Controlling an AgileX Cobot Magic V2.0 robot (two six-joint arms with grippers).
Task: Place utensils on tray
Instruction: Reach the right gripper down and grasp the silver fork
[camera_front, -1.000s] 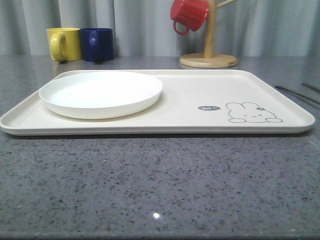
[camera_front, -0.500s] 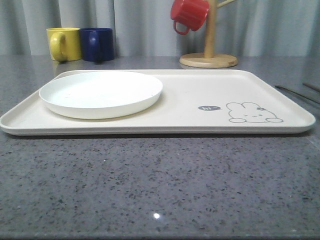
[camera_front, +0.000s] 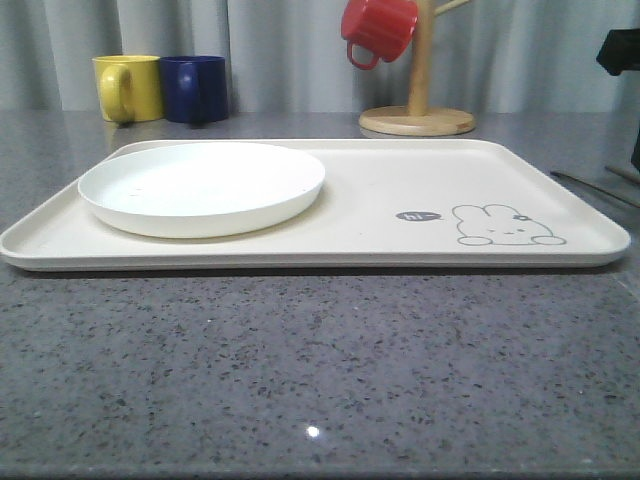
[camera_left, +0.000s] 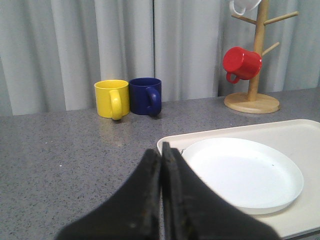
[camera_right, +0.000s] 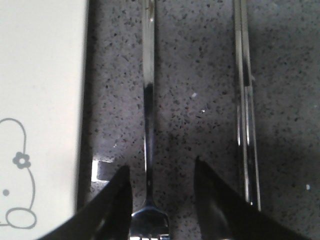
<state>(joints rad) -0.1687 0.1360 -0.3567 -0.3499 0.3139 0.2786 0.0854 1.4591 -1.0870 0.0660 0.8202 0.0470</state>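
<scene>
Countertop (camera_right: 200, 75), right claw (camera_right: 161, 200) straddling fork (camera_right: 148, 125)

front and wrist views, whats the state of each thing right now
cream rectangular tray: flat on table, holds plate only
round white plate: empty, on tray
silver metal fork: on table beside tray, between open fingers
flat metal chopsticks: on table
left gripper: shut, empty
right gripper: open
red mug: hanging on rack

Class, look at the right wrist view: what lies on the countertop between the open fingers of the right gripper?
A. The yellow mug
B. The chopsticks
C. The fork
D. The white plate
C: the fork lies lengthwise between the spread fingers of the right gripper, beside the tray; the chopsticks lie off to one side.
</scene>
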